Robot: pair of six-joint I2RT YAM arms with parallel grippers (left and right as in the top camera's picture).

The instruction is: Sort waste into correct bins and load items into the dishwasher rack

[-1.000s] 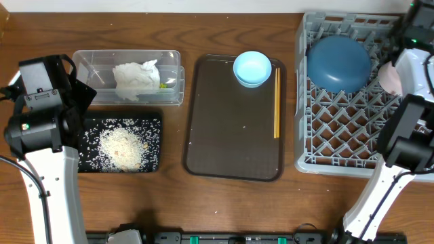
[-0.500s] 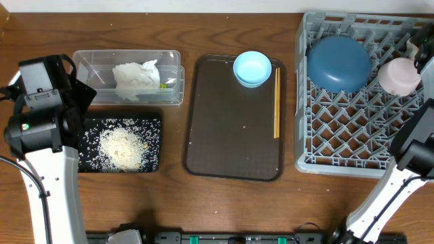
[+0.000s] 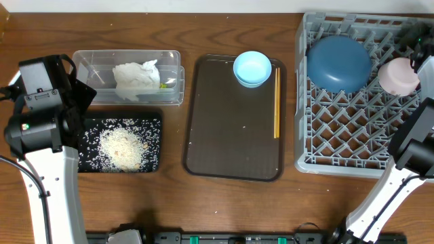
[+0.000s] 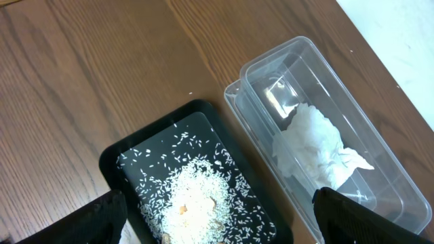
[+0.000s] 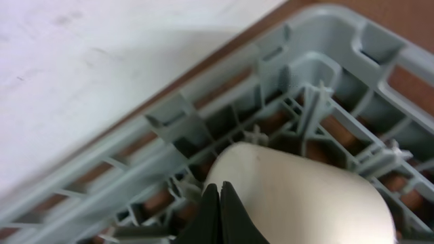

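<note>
Small pinkish-white bowl (image 3: 399, 76) in large grey lattice plastic dishwasher rack (image 3: 339, 152), far right corner, apparently dome-up. Just beside it, large dark-blue bowl (image 3: 339, 63), also in the rack. Right gripper (image 5: 218, 193) just beyond the pink bowl, jaws pressed together, nothing between them. Placement of that bowl looks done.

On brown serving tray (image 3: 230, 149): small light-blue bowl (image 3: 252, 68) at far edge, thin wooden chopsticks (image 3: 276, 102) along right edge.

Waste side looks sorted: crumpled white paper napkin (image 3: 135, 80) in clear plastic tub (image 3: 88, 57), white rice crumbs (image 3: 122, 146) in shallow black tray (image 3: 154, 124). Left gripper (image 4: 218, 202) above black tray, jaws wide apart, empty.

Step in hand: rack loading. Next, probably: lift right arm clear of rack, spread jaws, reach across to light-blue bowl, pinch rim, set into a free rack cell. Chopsticks after that; thin and flat on the tray, likely a fiddly pinch.
</note>
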